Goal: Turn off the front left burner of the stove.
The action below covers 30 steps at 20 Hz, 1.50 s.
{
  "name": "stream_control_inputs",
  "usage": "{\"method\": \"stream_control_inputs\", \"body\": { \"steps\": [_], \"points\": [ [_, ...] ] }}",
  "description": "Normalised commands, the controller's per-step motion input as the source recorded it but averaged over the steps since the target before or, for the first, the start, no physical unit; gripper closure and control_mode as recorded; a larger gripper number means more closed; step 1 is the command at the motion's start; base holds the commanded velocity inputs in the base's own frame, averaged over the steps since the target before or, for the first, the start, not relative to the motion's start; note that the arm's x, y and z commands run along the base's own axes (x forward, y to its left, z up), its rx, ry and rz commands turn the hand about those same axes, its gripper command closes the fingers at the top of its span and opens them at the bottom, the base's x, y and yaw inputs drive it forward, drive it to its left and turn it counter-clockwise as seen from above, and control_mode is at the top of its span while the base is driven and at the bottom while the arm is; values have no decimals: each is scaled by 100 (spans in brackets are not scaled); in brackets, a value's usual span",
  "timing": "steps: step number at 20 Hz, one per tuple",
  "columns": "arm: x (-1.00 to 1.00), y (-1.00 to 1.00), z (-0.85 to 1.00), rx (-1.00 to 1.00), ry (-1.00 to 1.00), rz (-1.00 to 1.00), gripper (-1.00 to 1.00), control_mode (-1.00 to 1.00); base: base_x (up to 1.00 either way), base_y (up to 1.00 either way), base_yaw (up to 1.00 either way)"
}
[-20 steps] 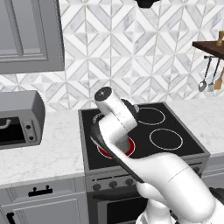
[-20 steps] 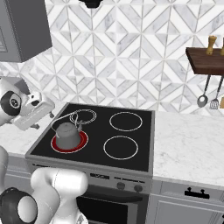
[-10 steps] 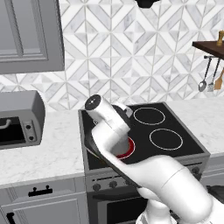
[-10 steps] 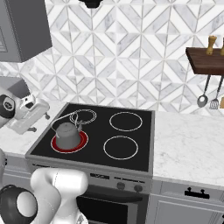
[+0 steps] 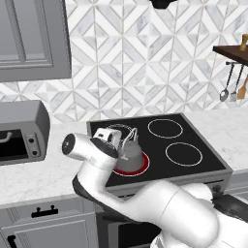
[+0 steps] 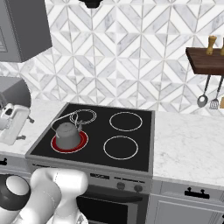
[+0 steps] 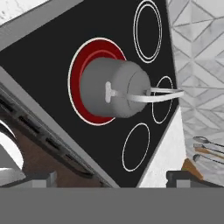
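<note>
The stove (image 6: 131, 148) stood between marble counters, its front left burner (image 6: 70, 142) glowing red under a grey kettle (image 6: 68, 133). The likeliest slip was judged to be turning the wrong knob (image 6: 120, 185) in the crowded front row, or the arm bumping the kettle. The gripper (image 5: 110, 136), at the kettle's nine o'clock, was spread wide, holding and touching nothing.

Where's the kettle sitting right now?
The grey kettle stands on the red-lit front left burner of the stove, at the near left of the black glass top, just in front of the smaller double white ring.
</note>
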Motion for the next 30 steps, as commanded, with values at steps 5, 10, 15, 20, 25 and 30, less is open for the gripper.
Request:
{"method": "stream_control_inputs", "body": {
  "steps": [5, 10, 15, 20, 25, 30],
  "points": [
    [-31, 40, -24, -19, 0, 15, -100, -100, 0, 0, 0],
    [-19, 30, -16, -14, 3, 13, -100, -100, 0, 0, 0],
    [-3, 24, -12, -11, 7, 7, -100, -100, 0, 0, 0],
    [-2, 19, -12, -11, 8, 5, -100, -100, 0, 0, 0],
    [-3, 0, 0, 0, 0, 0, -100, -100, 0, 0, 0],
    [-30, 0, -34, -7, 0, 6, -100, -100, 0, 0, 0]
  ]
}}
